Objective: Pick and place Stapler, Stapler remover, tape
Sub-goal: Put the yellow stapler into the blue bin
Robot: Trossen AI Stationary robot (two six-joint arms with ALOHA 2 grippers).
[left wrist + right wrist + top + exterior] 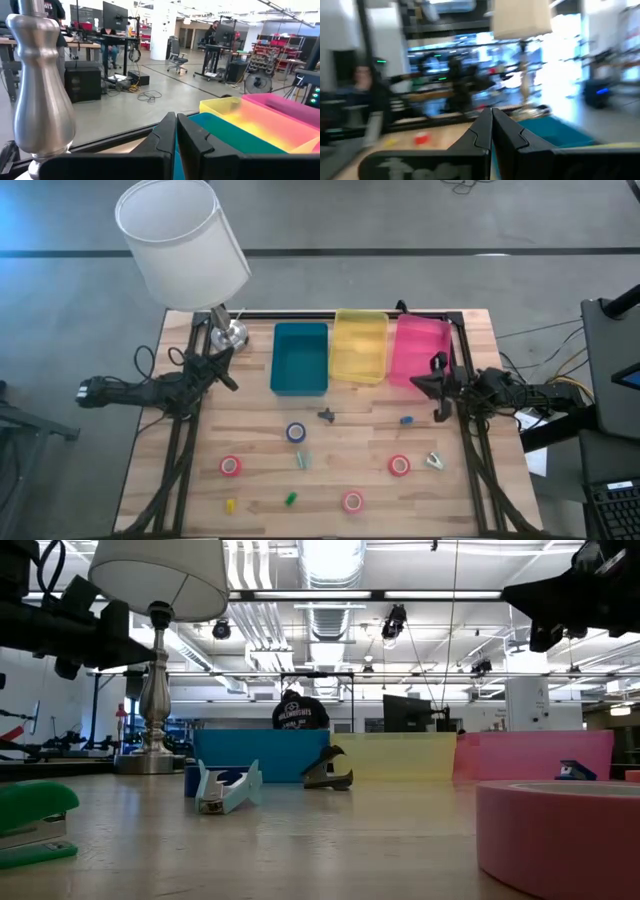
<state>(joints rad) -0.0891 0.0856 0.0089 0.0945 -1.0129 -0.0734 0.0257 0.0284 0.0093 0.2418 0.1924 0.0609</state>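
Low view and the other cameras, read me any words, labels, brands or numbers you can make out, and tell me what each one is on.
No text can be read in any view.
Person's dark shirt behind the bins in the low view: pale lettering across the back, too small to read.
Stapler, tape, teal bin, yellow bin, pink bin, lamp: no visible label or brand.
Right wrist view: too blurred for any sign.
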